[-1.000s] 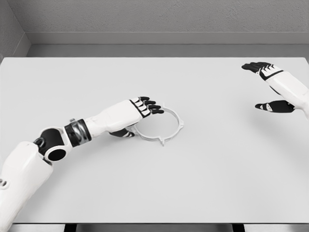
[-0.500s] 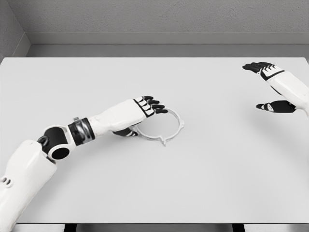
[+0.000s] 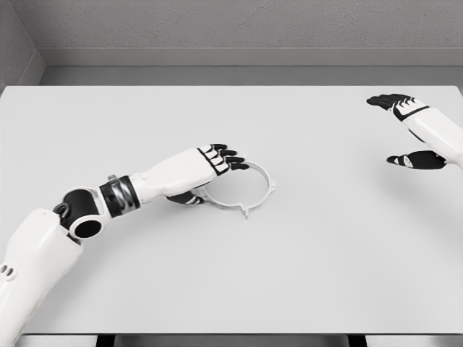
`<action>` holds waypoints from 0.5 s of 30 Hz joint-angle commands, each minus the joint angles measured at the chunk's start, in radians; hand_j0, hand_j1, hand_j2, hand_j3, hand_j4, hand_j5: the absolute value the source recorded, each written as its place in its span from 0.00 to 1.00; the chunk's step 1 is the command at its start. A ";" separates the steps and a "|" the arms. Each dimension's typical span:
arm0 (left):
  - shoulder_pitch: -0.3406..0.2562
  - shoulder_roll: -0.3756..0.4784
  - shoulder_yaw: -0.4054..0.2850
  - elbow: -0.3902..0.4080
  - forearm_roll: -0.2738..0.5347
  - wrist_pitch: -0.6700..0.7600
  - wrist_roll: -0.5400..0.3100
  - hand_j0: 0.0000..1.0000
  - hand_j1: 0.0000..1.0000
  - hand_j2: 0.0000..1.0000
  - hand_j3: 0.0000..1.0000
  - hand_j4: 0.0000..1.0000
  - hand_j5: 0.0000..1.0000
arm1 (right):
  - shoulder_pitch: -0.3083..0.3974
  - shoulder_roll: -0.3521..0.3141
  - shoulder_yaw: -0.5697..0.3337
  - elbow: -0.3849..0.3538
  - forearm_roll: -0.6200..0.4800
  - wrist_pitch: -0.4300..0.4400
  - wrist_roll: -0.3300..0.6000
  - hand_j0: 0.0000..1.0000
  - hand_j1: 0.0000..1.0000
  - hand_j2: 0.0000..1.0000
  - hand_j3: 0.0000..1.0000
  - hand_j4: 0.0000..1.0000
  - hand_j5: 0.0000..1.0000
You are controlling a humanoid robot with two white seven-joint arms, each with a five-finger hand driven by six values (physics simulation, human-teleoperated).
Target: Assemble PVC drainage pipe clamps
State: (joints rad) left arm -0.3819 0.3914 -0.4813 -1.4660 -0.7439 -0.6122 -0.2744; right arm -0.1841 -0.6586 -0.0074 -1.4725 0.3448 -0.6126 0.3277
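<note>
Early yet: the left hand (image 3: pixel 210 165) curls its fingers over the clamp ring's (image 3: pixel 246 189) left rim mid-table (grip unconfirmed), the right hand (image 3: pixel 414 130) open, nothing joined.

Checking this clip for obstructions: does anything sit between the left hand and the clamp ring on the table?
Nothing visible does. The left hand is already at the clamp ring, its fingers over the ring's left rim. The table around the ring shows no other object. The right hand hovers far off at the right edge.
</note>
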 commanded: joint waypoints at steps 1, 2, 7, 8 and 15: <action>-0.002 0.012 0.003 0.001 0.009 0.001 0.001 1.00 1.00 1.00 1.00 1.00 1.00 | 0.000 -0.001 0.000 0.000 -0.007 0.002 0.001 1.00 1.00 1.00 1.00 1.00 1.00; -0.005 0.014 0.003 0.003 0.009 0.001 0.001 1.00 1.00 1.00 1.00 1.00 1.00 | 0.000 -0.001 0.000 0.000 -0.007 0.002 -0.001 1.00 1.00 1.00 1.00 1.00 1.00; -0.022 0.012 -0.002 0.035 0.009 0.001 0.001 1.00 1.00 1.00 1.00 1.00 1.00 | 0.000 -0.003 0.000 0.000 -0.007 0.002 0.001 1.00 1.00 1.00 1.00 1.00 1.00; -0.022 0.012 -0.002 0.038 0.009 0.001 0.001 1.00 1.00 1.00 1.00 1.00 1.00 | 0.000 -0.003 0.000 0.000 -0.007 0.002 -0.001 1.00 1.00 1.00 1.00 1.00 1.00; -0.026 0.009 -0.003 0.059 0.009 0.001 0.001 1.00 1.00 1.00 1.00 1.00 1.00 | 0.000 -0.003 0.000 0.000 -0.007 0.002 -0.001 1.00 1.00 1.00 1.00 1.00 1.00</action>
State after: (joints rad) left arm -0.4080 0.4004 -0.4849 -1.4123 -0.7419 -0.6122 -0.2737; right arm -0.1841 -0.6597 -0.0067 -1.4722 0.3447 -0.6126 0.3274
